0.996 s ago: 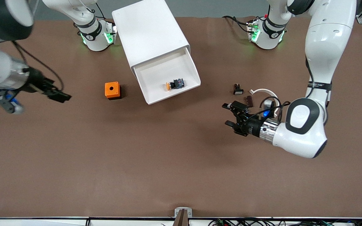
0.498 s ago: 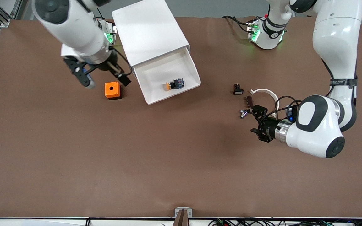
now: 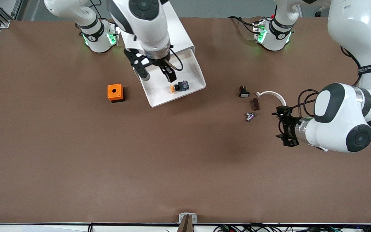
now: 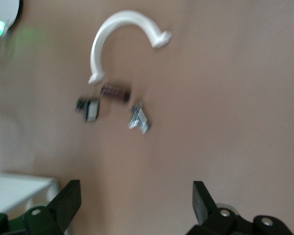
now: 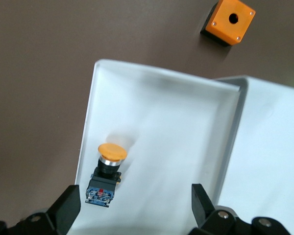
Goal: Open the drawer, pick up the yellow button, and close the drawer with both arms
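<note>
Right gripper point(image 3: 157, 72) hangs over the pulled-out drawer point(image 3: 159, 93) in the front view, fingers apart and holding nothing. The button point(image 3: 179, 86) lies on its side in the drawer, just beside the gripper's fingertip, orange cap toward the right arm's end of the table. An orange cube point(image 3: 115, 92) sits on the table beside the drawer, toward that same end. The left gripper point(image 3: 284, 129) hovers over bare table, jaws spread and empty, near a screw point(image 3: 249, 116), a brown part point(image 3: 255, 103), a black part point(image 3: 243, 92) and a white hook point(image 3: 271, 95).

The left wrist view shows the hook point(image 4: 123, 36), brown part point(image 4: 114, 91), black part point(image 4: 89, 108) and screw point(image 4: 138, 118) lying apart from its parted fingers point(image 4: 68, 200).

From the right wrist, the button point(image 5: 106, 172) rests in the drawer point(image 5: 152, 93) between the open fingers point(image 5: 202, 203), untouched; the cube point(image 5: 228, 22) stands outside.
</note>
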